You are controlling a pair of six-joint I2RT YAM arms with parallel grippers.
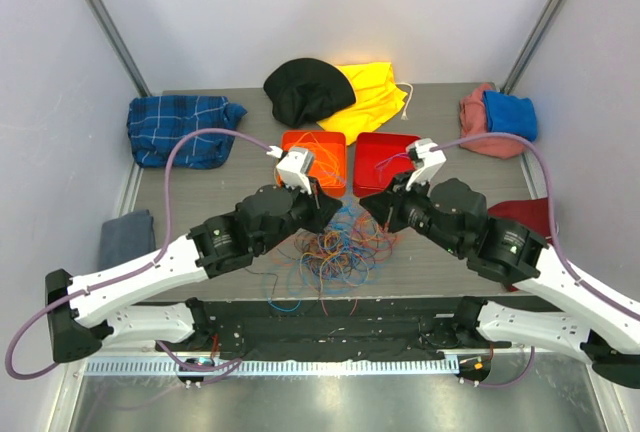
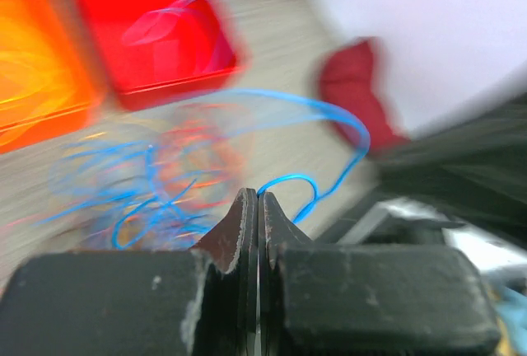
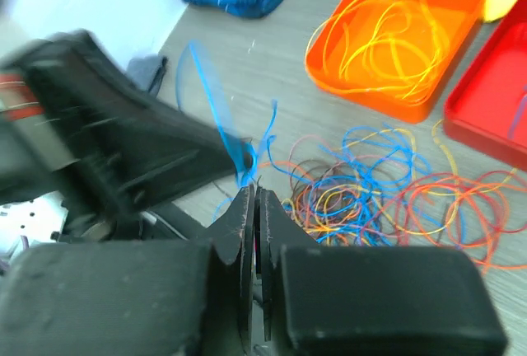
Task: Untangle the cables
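Observation:
The cables (image 1: 335, 247) lie as a loose tangle of blue, orange, red and yellow loops on the table between my two arms, and they also show in the right wrist view (image 3: 387, 195). My left gripper (image 1: 335, 210) (image 2: 258, 194) is shut on a blue cable (image 2: 329, 113) that arcs up from its tips. My right gripper (image 1: 366, 204) (image 3: 254, 191) hangs close opposite, shut to a hairline gap. The blue cable (image 3: 210, 96) comes down right to its tips. Whether it is pinched there I cannot tell.
An orange tray (image 1: 292, 144) holds orange and yellow cables, and a red tray (image 1: 372, 174) beside it holds a purple one. Cloths ring the table: blue plaid (image 1: 180, 127), black (image 1: 305, 87), yellow (image 1: 375, 97), pink and blue (image 1: 495, 117), grey (image 1: 125, 237), dark red (image 1: 530, 217).

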